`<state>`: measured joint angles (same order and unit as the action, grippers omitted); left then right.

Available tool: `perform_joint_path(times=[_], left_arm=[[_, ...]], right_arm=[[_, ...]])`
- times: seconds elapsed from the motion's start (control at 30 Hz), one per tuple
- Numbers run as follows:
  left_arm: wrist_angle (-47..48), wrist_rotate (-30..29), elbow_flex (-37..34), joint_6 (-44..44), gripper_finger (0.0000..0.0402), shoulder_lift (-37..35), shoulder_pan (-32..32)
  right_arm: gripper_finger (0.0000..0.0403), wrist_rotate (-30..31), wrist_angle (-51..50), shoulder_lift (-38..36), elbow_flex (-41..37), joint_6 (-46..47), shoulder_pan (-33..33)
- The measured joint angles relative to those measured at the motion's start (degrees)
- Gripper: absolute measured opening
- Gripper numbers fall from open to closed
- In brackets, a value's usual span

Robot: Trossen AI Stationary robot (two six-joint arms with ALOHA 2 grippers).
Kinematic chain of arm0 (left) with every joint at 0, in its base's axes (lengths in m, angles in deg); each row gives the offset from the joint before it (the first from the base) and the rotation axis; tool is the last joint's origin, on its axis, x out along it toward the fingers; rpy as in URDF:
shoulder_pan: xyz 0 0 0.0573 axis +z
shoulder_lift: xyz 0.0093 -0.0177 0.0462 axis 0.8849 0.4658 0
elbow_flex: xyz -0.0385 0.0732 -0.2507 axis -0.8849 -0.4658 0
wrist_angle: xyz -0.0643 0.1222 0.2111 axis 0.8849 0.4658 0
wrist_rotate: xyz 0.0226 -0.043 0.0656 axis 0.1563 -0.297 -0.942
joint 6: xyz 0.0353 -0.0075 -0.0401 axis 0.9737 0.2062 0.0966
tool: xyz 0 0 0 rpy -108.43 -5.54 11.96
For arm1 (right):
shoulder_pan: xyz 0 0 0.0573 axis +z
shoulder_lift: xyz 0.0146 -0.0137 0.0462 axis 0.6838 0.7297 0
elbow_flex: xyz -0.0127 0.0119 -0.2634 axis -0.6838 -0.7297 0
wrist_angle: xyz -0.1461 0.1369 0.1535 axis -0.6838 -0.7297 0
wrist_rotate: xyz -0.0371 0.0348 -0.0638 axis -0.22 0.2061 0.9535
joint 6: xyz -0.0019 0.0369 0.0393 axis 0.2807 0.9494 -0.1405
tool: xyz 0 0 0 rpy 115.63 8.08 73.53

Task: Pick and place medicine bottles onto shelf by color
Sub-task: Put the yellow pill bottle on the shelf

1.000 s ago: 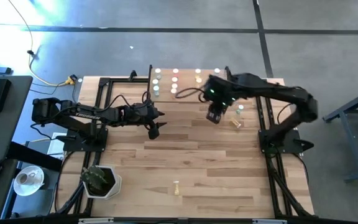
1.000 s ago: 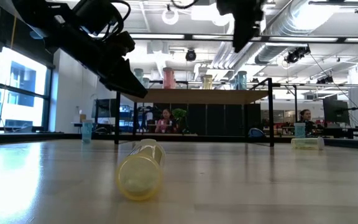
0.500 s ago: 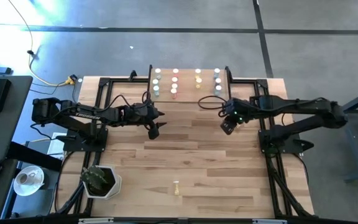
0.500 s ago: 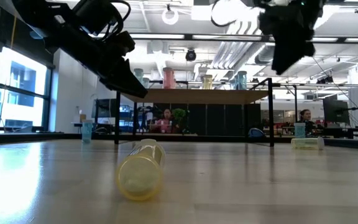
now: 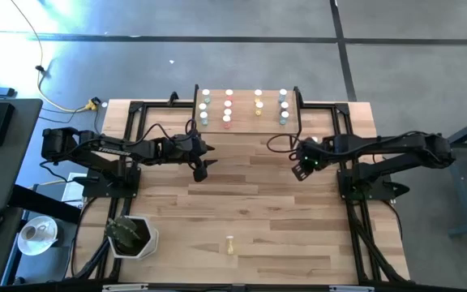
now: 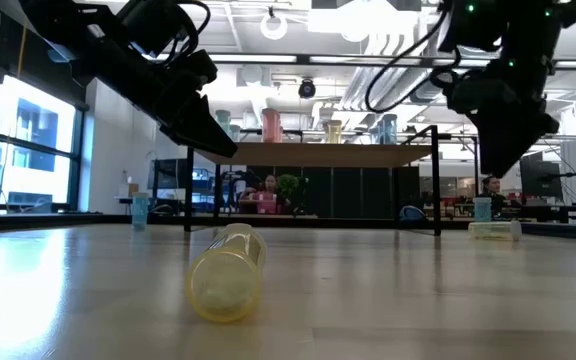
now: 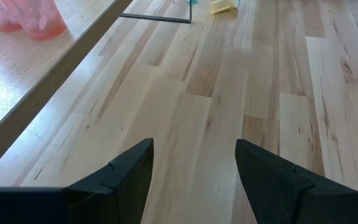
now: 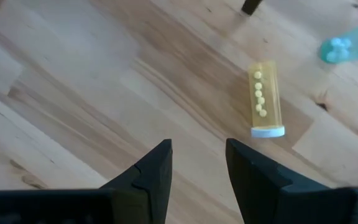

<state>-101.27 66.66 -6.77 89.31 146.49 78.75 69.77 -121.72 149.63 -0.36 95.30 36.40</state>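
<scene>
Rows of small white-capped medicine bottles (image 5: 228, 109) stand on the shelf (image 5: 243, 122) at the table's far edge. A yellow bottle (image 8: 265, 99) lies on its side on the tabletop, beyond my right gripper (image 8: 197, 163), which hangs open above the wood and points steeply down. A bluish bottle (image 8: 347, 42) is close by. Another yellow bottle (image 6: 226, 275) lies on its side near the front edge (image 5: 230, 243). My left gripper (image 7: 194, 168) waits open over the table's middle left (image 5: 202, 172), with nothing between its fingers.
A potted plant (image 5: 128, 235) stands at the table's near left corner. The shelf's black legs (image 6: 436, 180) and the arms' black frames (image 5: 136, 122) border the work area. Bare wood lies between the two grippers.
My right gripper has come down from beside the shelf and drawn toward the table's right and near edges, rolling about its own axis on the way. It has stayed open with nothing in it. The bottles have not moved.
</scene>
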Motion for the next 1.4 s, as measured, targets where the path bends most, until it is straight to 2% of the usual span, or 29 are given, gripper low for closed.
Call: perform_joint_path(times=[0.2,0.3,0.43,0.67,1.13,1.4], left_arm=[[0.0,0.0,0.0,-0.17,0.0218,0.0,0.0],[0.0,0.0,0.0,-0.58,0.0218,0.0,0.0],[0.0,0.0,0.0,-0.58,0.0218,0.0,0.0],[-0.02,0.0,0.0,-1.13,0.0218,0.0,0.0],[0.0,0.02,0.0,-2.11,0.0218,0.0,-0.07],[0.0,0.02,0.0,-2.11,0.0218,0.0,-0.07]], right_arm=[[0.0148,-0.1,2.65,0.0,-2.27,-0.03,-0.08],[0.0165,0.05,3.43,0.02,-3.19,-0.35,-0.77],[0.0187,3.11,2.55,0.02,-3.82,-0.49,-2.43],[0.019,3.97,2.09,0.96,-3.82,-3.6,-6.02],[0.019,3.46,3.03,9.29,-3.82,-9.54,-6.78],[0.019,7.08,3.09,14.08,-3.82,-9.43,-6.78]])
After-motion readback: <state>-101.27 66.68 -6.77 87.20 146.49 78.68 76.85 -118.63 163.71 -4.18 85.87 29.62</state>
